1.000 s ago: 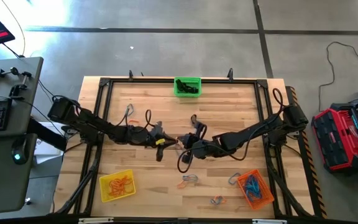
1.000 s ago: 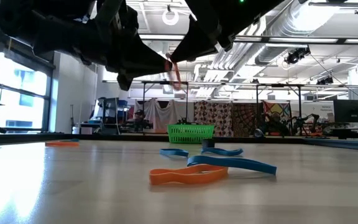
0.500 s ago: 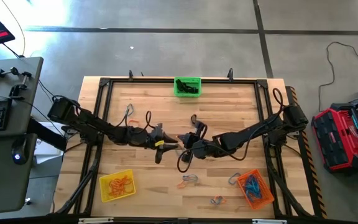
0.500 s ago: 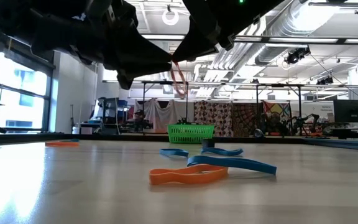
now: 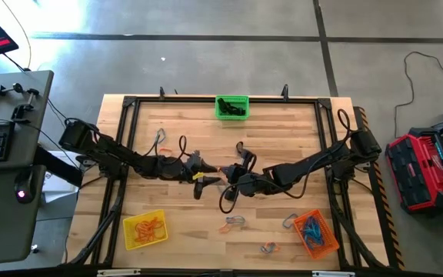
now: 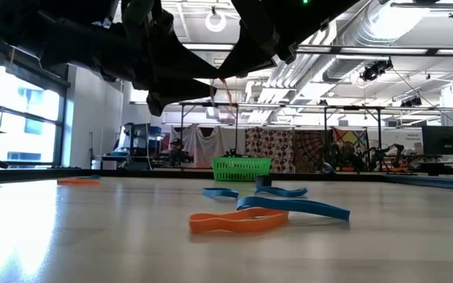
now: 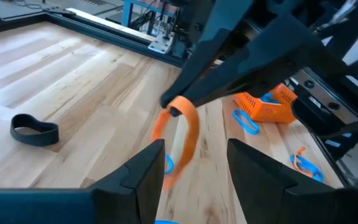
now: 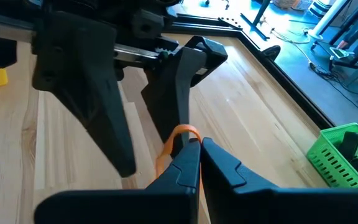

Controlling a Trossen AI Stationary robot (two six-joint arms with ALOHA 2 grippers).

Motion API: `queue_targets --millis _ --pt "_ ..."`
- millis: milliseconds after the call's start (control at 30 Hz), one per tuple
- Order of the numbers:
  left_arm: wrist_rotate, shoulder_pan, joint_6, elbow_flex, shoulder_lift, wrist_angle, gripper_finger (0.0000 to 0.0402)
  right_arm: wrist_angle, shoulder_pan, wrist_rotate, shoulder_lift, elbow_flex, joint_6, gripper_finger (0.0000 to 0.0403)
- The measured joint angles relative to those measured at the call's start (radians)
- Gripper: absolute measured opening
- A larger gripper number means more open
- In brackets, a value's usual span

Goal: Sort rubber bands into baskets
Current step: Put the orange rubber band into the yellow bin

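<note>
In the low view, nearest the camera, an orange rubber band (image 6: 238, 222) lies flat on the table (image 6: 93, 244), with blue rubber bands (image 6: 293, 207) just behind it. Above them, both arms meet over the middle of the table. The right gripper (image 8: 199, 144) has its fingers pressed together, pinching a hanging orange loop (image 7: 180, 140) at its top edge; the loop hangs clear of the table surface. The left gripper (image 7: 191, 158) faces it with its fingers (image 7: 143, 171) spread, one on each side of the loop and apart from it. In the high view, the two grippers sit tip to tip near the table center, the left gripper (image 5: 206, 178) beside the right gripper (image 5: 225, 176). A black rubber band (image 7: 35, 130) lies on the table near the right gripper, on its far side. The yellow basket (image 5: 144, 229) stands at the near left corner and holds orange bands. The orange basket (image 5: 316, 234) stands at the near right corner and holds blue bands. Loose bands (image 5: 234, 222) lie between these two baskets. The green basket (image 5: 231, 107) stands at the far edge, center, with dark bands inside.
</note>
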Motion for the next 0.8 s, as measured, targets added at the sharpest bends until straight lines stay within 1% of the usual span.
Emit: queue_targets --millis 167,300,467,533,600,667,800 --pt "0.001 0.004 0.0 0.004 0.0 -0.003 0.0168 0.0 0.0 0.0 0.0 0.0 0.0 0.0" --pt "0.014 0.004 0.017 0.03 0.0 -0.004 0.0168 0.0 0.0 0.0 0.0 0.0 0.0 0.0" --pt "0.011 0.023 0.005 0.05 -0.001 -0.048 0.0167 0.001 0.001 0.001 0.0 0.0 0.0 0.0" --pt "0.011 0.029 0.0 0.05 -0.001 -0.074 0.0159 0.002 0.002 0.001 0.0 0.0 0.0 0.0" --pt "0.014 0.03 0.0 0.05 -0.001 -0.089 0.0141 0.002 0.002 0.001 0.0 0.0 0.0 0.0" --pt "0.015 0.03 0.003 0.05 -0.001 -0.089 0.0114 0.002 0.002 0.001 0.0 0.0 0.0 0.0" --pt "0.028 0.029 0.035 0.05 -0.005 -0.096 0.0039 0.003 0.002 0.002 0.0 0.0 0.005 0.0"
